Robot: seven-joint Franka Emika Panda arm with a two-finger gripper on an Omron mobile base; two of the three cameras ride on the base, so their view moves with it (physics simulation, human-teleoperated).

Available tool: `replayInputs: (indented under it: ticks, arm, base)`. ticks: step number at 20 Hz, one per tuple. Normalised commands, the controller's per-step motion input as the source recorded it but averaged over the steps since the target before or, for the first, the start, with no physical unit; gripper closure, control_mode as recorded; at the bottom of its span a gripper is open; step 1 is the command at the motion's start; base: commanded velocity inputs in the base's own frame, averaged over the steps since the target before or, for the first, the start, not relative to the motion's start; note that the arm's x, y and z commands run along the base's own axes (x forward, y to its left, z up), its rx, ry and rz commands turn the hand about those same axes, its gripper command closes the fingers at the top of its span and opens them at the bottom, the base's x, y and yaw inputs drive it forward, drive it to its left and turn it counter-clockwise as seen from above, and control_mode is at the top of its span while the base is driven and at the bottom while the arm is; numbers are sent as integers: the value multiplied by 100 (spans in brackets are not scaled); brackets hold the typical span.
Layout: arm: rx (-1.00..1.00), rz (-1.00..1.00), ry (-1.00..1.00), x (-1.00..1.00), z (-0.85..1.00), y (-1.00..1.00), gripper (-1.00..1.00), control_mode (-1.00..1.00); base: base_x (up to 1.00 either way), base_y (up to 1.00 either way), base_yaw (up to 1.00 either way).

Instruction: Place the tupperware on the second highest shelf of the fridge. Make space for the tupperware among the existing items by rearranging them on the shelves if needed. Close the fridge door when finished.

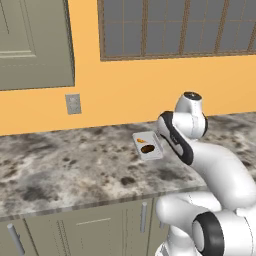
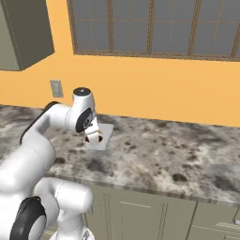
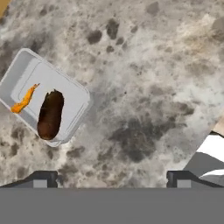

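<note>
Orange kitchen wall runs behind a speckled grey-brown marble-look counter [image 1: 75, 165], with a brown-framed grid window [image 1: 175, 27] above it and a small grey wall outlet [image 1: 73, 104] beside an olive-grey upper cabinet [image 1: 35, 45]. Olive-grey base cabinet doors with pale bar handles [image 1: 144, 216] sit under the counter edge.

On the counter lies the shallow white rectangular tupperware [image 3: 30, 83], open-topped, holding a dark brown oblong piece of food [image 3: 50, 114] and a thin orange strip [image 3: 25, 99] next to it. In the left base view the container [image 1: 152, 150] sits just beside the white arm's wrist; in the right base view it [image 2: 105, 133] is partly covered by the hand.

The two-finger gripper [image 3: 111, 178] hovers above bare counter, its dark fingertips [image 3: 41, 178] spread wide with nothing between them, the tupperware off to one side and apart from them.
</note>
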Motion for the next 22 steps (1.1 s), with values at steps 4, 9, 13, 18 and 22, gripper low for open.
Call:
replayInputs:
  ticks: [4,9,13,18,22]
  arm:
    - [1,-14,0,35,-66,1,-100,-100]
    - [0,-13,0,26,-48,2,-100,-100]
    - [0,-13,0,30,-40,11,-100,-100]
    - [0,-11,2,30,-33,4,-100,-100]
    - [0,-7,10,30,-20,0,-100,-100]
  base:
    - [0,0,0]
    - [0,0,0]
    - [0,0,0]
    - [0,0,0]
    - [0,0,0]
